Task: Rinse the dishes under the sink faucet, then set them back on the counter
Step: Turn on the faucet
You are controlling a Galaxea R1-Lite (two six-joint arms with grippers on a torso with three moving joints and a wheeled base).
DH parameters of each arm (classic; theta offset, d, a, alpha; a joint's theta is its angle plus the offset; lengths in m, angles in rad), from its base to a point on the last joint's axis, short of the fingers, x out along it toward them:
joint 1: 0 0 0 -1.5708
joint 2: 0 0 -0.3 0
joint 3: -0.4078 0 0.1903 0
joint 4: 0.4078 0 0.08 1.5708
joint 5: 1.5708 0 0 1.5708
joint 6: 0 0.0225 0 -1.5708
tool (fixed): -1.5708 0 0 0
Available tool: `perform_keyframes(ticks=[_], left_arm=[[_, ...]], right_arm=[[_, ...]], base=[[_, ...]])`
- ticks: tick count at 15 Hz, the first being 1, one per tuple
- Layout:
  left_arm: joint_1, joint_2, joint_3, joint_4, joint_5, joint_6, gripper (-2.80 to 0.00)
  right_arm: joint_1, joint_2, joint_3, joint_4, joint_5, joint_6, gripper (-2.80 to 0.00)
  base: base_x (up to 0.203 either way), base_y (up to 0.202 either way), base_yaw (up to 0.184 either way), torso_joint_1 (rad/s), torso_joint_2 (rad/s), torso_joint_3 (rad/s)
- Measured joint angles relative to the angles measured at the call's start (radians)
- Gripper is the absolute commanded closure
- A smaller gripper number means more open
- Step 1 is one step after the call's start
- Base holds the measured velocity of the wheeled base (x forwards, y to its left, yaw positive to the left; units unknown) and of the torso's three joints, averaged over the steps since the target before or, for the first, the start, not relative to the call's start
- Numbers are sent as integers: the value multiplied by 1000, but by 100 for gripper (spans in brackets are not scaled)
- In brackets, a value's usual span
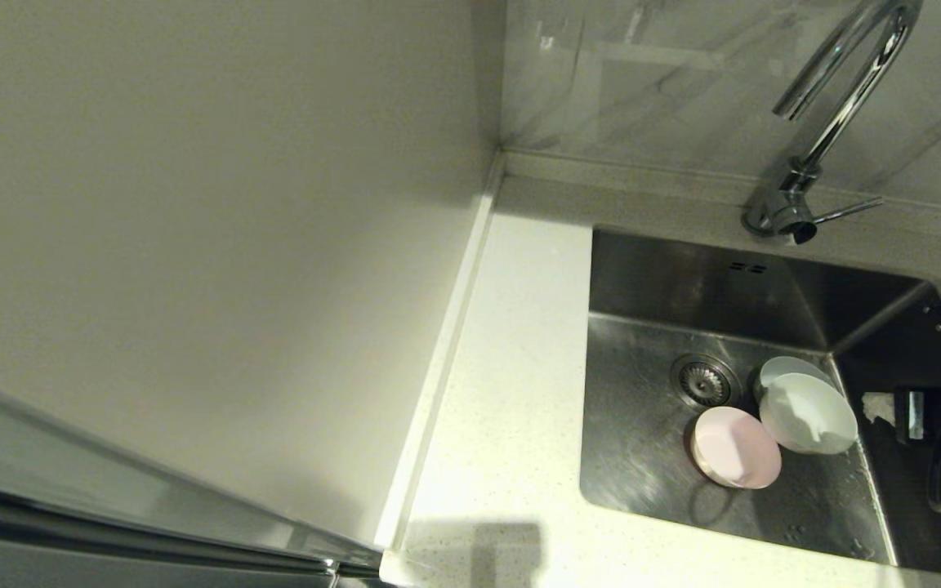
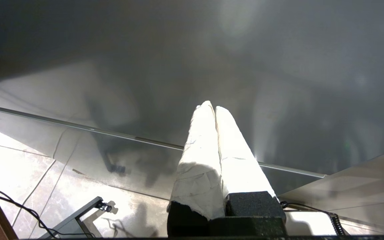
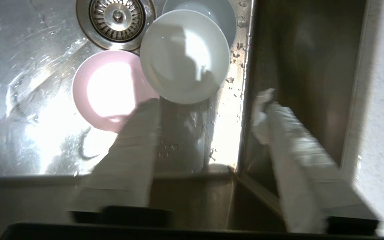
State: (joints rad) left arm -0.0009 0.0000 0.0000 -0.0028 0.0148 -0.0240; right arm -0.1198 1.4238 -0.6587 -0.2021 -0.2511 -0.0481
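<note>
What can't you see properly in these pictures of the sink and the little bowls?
- Blue-grey bowl: mostly covered by the whitish bowl in the head and right wrist views.
- Faucet: the top of its curve is cut off by the head view's edge.
- Right gripper: open over the sink, but the head view's edge cuts off the arm.
- Left gripper: shut, seen only in its own view; where it is parked cannot be told.
- Pink bowl: glare hides its inside.
</note>
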Motion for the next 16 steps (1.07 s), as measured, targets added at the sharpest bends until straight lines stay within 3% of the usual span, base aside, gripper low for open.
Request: perform_keyframes(ticks=[8,11,16], left_arm=[[0,0,0,0,0,1,0],[0,0,0,0,0,0,0],[0,0,0,0,0,0,0]], right_arm=[[-10,-67,-10,45,2,7,0],[-12,-64,-41,74,19,84,0],[-12,-28,-229,283,88,308,0]], base=[[0,0,0,0,0,0],[0,0,0,0,0,0],[0,0,0,0,0,0]])
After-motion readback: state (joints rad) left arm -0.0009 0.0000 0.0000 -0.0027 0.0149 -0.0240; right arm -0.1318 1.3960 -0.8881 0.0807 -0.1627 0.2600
